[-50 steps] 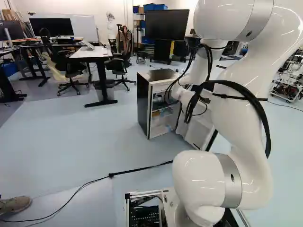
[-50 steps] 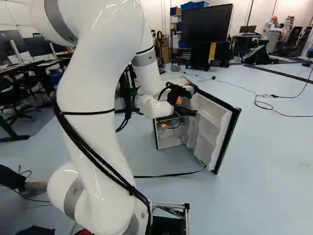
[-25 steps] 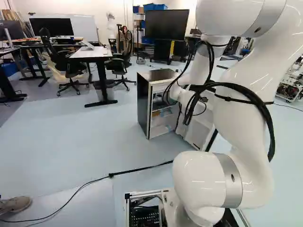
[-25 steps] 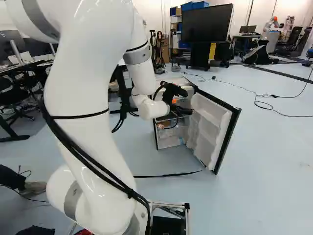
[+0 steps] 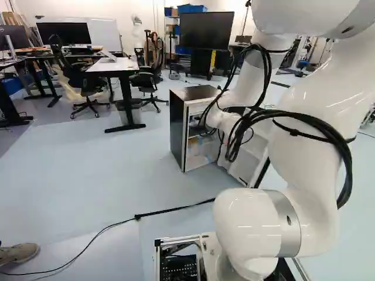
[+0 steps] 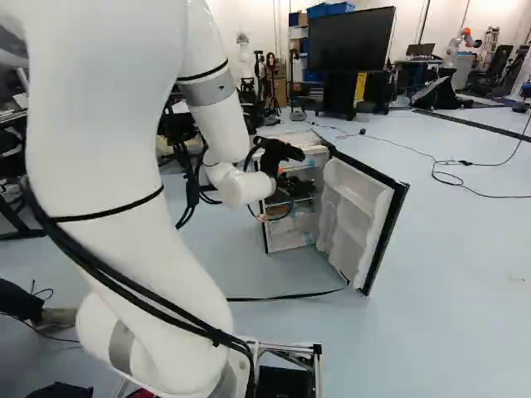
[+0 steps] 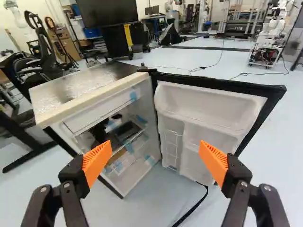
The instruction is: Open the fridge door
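Observation:
My gripper (image 6: 278, 157) is before the fridge's upper part in the right base view. In the wrist view the gripper (image 7: 155, 158) has its orange-padded fingers wide apart, nothing held between them. Ahead of it stands the small fridge (image 7: 97, 172), with white shelves and dark items inside. Its door (image 7: 203, 113), white inside with a black edge, is swung wide from the body and stands apart from the fingers. In the left base view the fridge (image 5: 177, 129) shows its dark side, while the arm covers much of the door.
A black strap (image 5: 170, 209) crosses the floor before the fridge. Beyond the fridge are a large screen (image 6: 350, 40) and an office chair (image 7: 40, 56). A desk (image 5: 111, 65) stands left of the fridge, and another robot (image 7: 272, 35) is far off beyond the door.
The arm has shifted leftward in the right base view, taking the gripper away from the door's inner side. The door and fridge stand as before, and the base has not moved.

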### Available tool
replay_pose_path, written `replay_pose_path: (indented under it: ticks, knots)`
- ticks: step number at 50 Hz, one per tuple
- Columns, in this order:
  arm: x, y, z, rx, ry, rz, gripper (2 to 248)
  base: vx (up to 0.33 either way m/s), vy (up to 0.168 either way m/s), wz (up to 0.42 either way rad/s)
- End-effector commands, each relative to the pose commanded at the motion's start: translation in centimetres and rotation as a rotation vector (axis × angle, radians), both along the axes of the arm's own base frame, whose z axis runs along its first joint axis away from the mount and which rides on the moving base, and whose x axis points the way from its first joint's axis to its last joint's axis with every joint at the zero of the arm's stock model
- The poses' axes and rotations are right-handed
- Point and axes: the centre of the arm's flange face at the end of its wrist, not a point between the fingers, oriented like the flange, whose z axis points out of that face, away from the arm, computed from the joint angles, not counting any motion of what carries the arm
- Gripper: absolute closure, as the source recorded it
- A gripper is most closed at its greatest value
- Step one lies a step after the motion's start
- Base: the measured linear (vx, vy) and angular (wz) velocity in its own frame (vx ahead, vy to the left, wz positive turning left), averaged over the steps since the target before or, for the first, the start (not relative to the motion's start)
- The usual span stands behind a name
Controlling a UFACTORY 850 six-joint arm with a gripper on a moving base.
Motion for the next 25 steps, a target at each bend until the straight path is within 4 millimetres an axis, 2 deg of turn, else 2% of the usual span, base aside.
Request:
replay_pose_path:
  ticks: [25]
  knots:
    - [-6.1,4.7,0.8,-0.042,0.008,0.218,3,0.0,0.0,0.0]
